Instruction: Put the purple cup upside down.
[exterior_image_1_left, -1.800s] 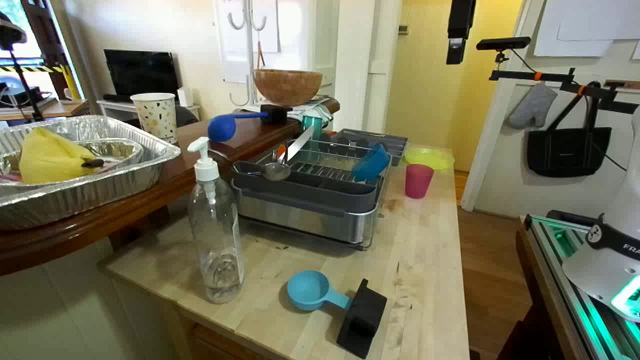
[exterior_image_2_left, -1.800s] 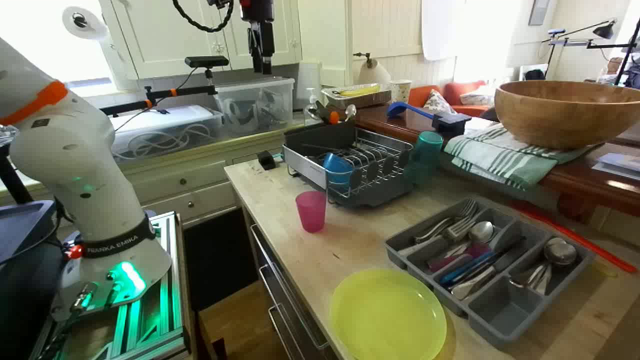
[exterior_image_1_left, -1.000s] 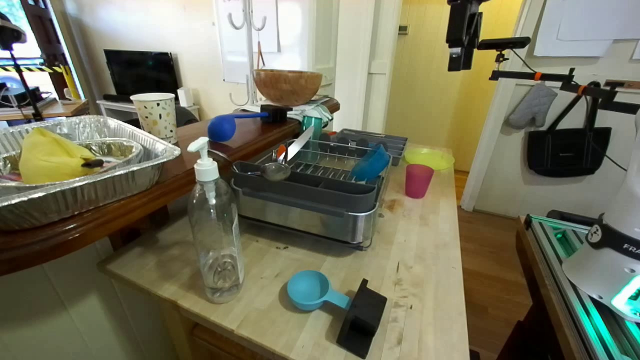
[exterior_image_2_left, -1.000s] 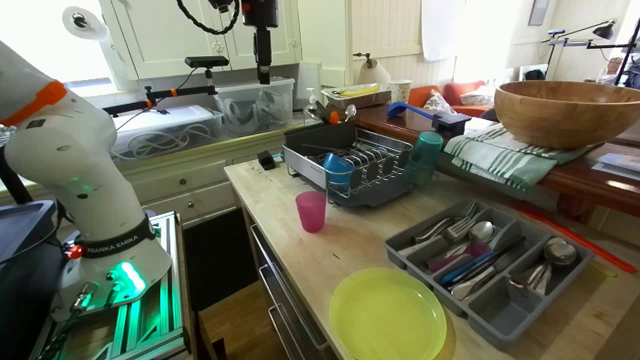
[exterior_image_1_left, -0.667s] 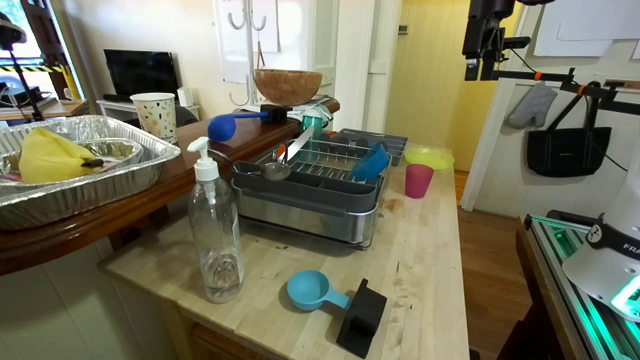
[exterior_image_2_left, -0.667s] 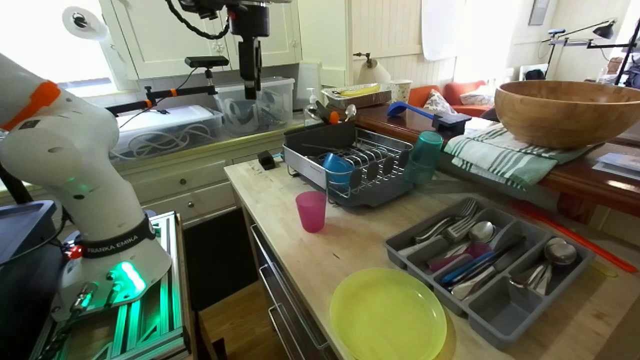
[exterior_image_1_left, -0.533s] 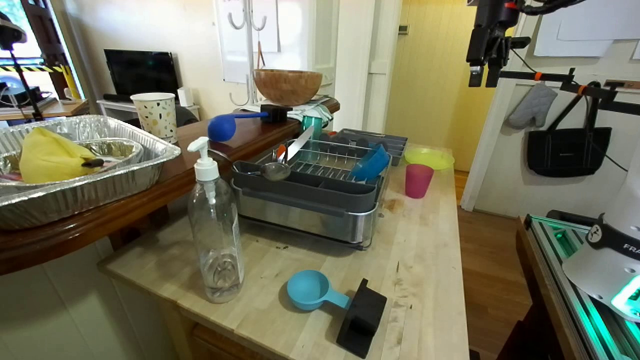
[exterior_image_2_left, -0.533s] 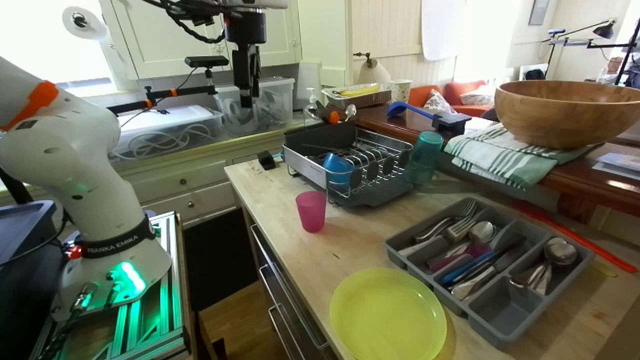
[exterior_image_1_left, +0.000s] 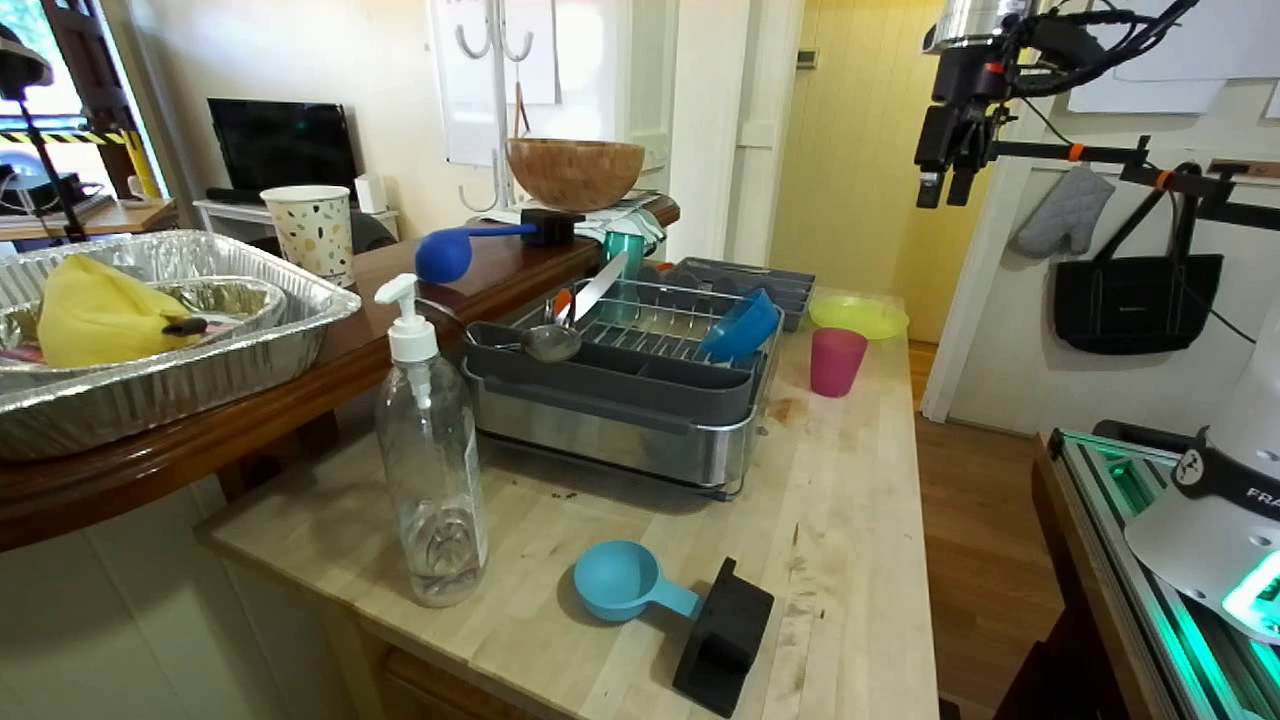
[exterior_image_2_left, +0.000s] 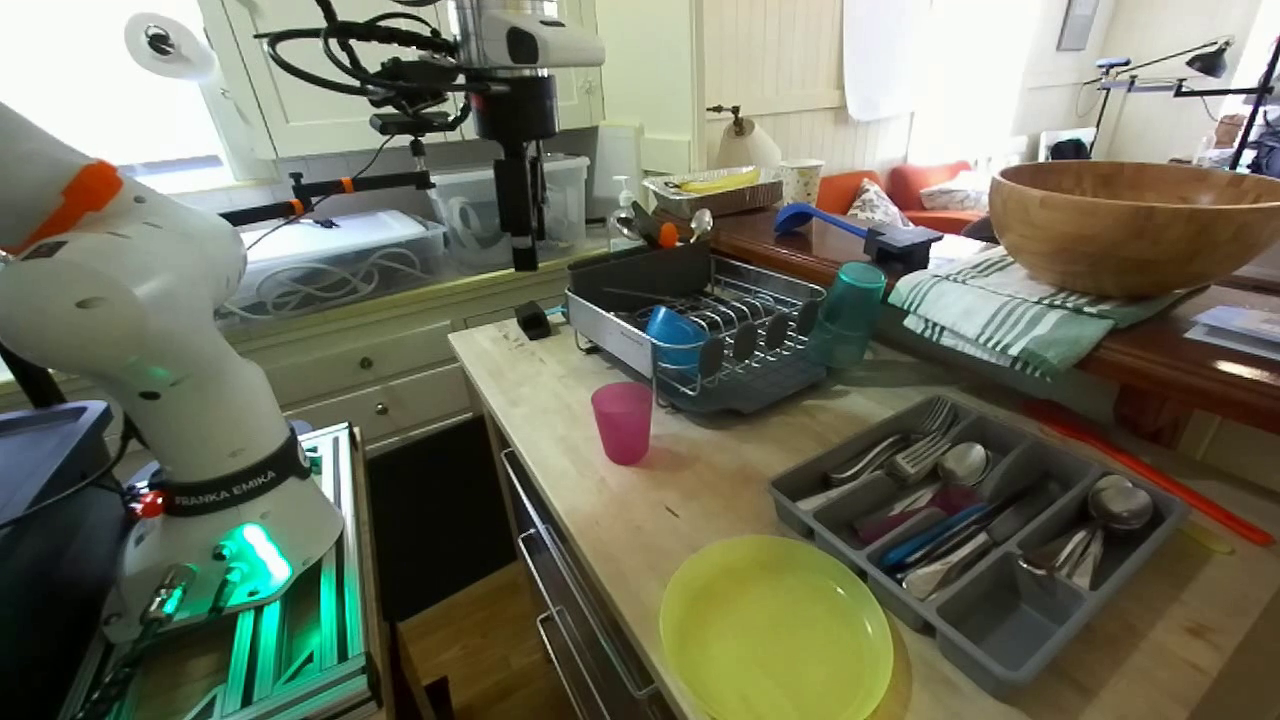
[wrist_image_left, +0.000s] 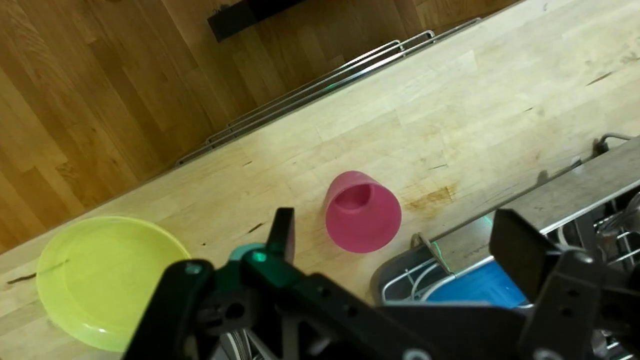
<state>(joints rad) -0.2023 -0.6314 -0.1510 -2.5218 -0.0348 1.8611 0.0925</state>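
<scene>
Dish rack (exterior_image_1_left: 640, 455): Set on the counter (exterior_image_1_left: 850, 500), with a blue dish (exterior_image_2_left: 672, 345) tilted inside it. The corner by the cup could be bumped if the tool (exterior_image_1_left: 945, 190) is brought down too close.

Purple cup (wrist_image_left: 363, 215): Stood on the counter near the dish rack, not touching it, mouth up. The flip is not done yet, and the cup is likely about to be reached for. It looks light, so it could be tipped over if it is pushed on one side only.

Cup sides (exterior_image_2_left: 622, 430): Made a bit narrower at the bottom. The cup could be lost if it is pinched too softly or off the middle, and bent if it is squeezed too hard.

Cup mouth (wrist_image_left: 367, 225): Meant to be turned down beside the dish rack. If the turn is stopped part way, the cup could be set on one edge and be left on its side.

Yellow plate (exterior_image_2_left: 777, 630): Laid flat, farther from the dish rack than the cup. It could be hit if the cup is swung wide.

Tool: Held higher than the dish rack. Its fingers (wrist_image_left: 517, 250) are spread wide and nothing is held. In the wrist view, the dish rack is seen behind one finger, so a bump could be caused if no shift is made first.
</scene>
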